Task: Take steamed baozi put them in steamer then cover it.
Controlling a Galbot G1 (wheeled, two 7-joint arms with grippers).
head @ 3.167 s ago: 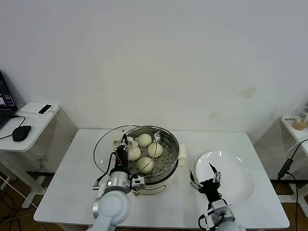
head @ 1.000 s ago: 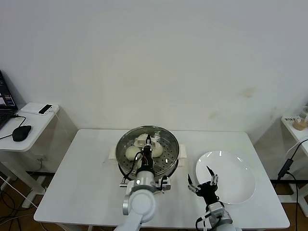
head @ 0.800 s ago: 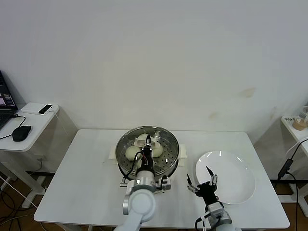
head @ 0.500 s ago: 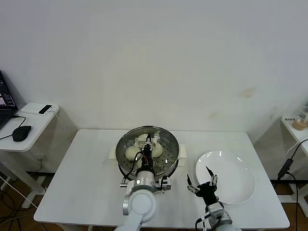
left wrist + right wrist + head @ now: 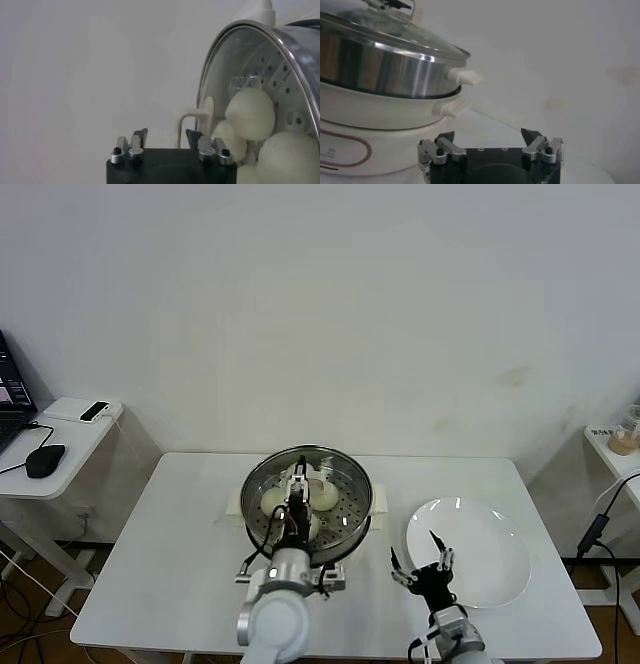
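Clear glass lid [image 5: 306, 492] sits on steamer [image 5: 380, 80], buns [image 5: 250, 113] visible beneath. Left gripper [image 5: 165, 137] open above handle [image 5: 192, 120]; right gripper [image 5: 490, 140] open, idle near plate [image 5: 490, 554].

Bright, even overhead room light, soft faint shadows on the white rectangular table [image 5: 180, 534], small glare streaks on the round white plate [image 5: 490, 534], specular highlights on the round shiny steel steamer [image 5: 380, 70], wrist views soft, slightly hazy, near pincer bodies blurred.

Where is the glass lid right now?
In the head view, the glass lid sits on the steamer at table centre, left of the white plate.
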